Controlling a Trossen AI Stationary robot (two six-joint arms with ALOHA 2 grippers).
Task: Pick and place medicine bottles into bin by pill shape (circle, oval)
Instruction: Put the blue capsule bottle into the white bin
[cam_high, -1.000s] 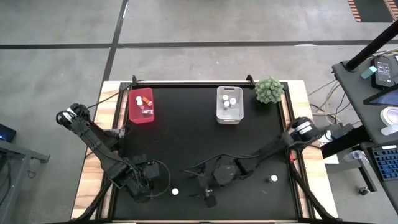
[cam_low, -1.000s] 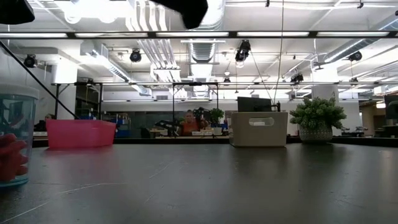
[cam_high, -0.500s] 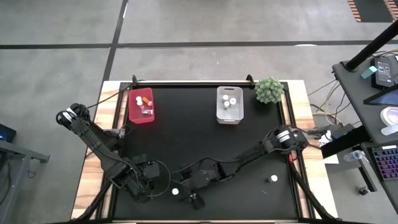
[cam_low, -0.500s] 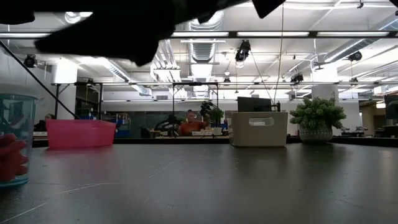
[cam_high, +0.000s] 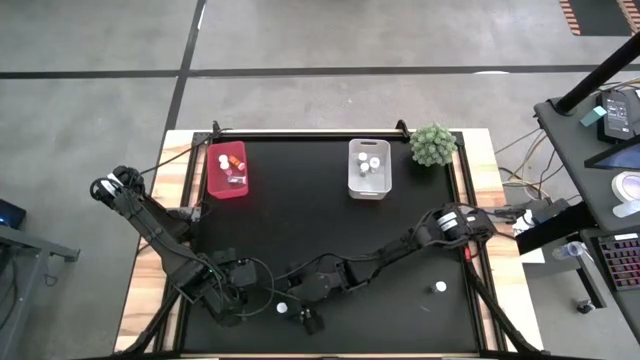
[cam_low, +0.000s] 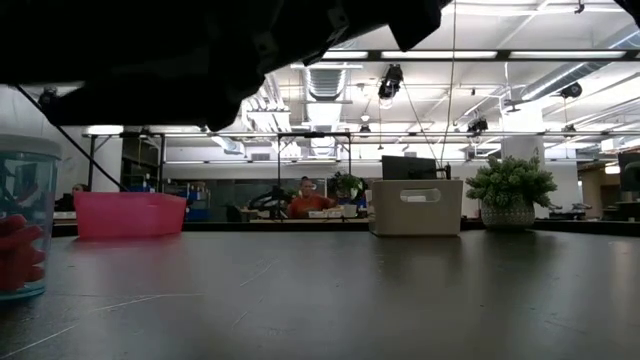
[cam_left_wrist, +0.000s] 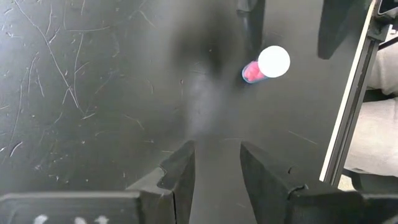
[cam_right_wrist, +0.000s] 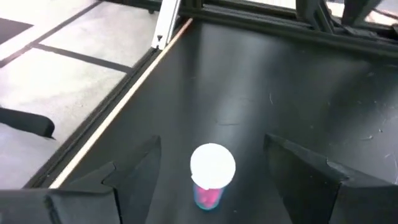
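A medicine bottle (cam_high: 283, 309) with a white cap (cam_right_wrist: 212, 165) and pink pills (cam_right_wrist: 208, 194) stands upright on the black table near its front edge. My right gripper (cam_right_wrist: 211, 140) is open, reaching low from the right, one finger on either side of the bottle without touching it. It also shows in the high view (cam_high: 299, 313). My left gripper (cam_left_wrist: 216, 148) hangs open and empty just left of the bottle (cam_left_wrist: 266, 64), pointing steeply down. A second bottle (cam_high: 440, 287) stands at the front right. The low view shows a bottle (cam_low: 20, 215) at its left edge.
A red bin (cam_high: 227, 170) at the back left and a grey bin (cam_high: 368, 168) at the back middle both hold bottles. A green spiky plant ball (cam_high: 433, 143) sits at the back right corner. People sit in the room beyond the table (cam_low: 305, 203).
My right gripper has swept toward the table's left and near edge and sunk lower, coming up to the bottle at the front. Its arm now fills the top of the low view. The bottle has stayed put.
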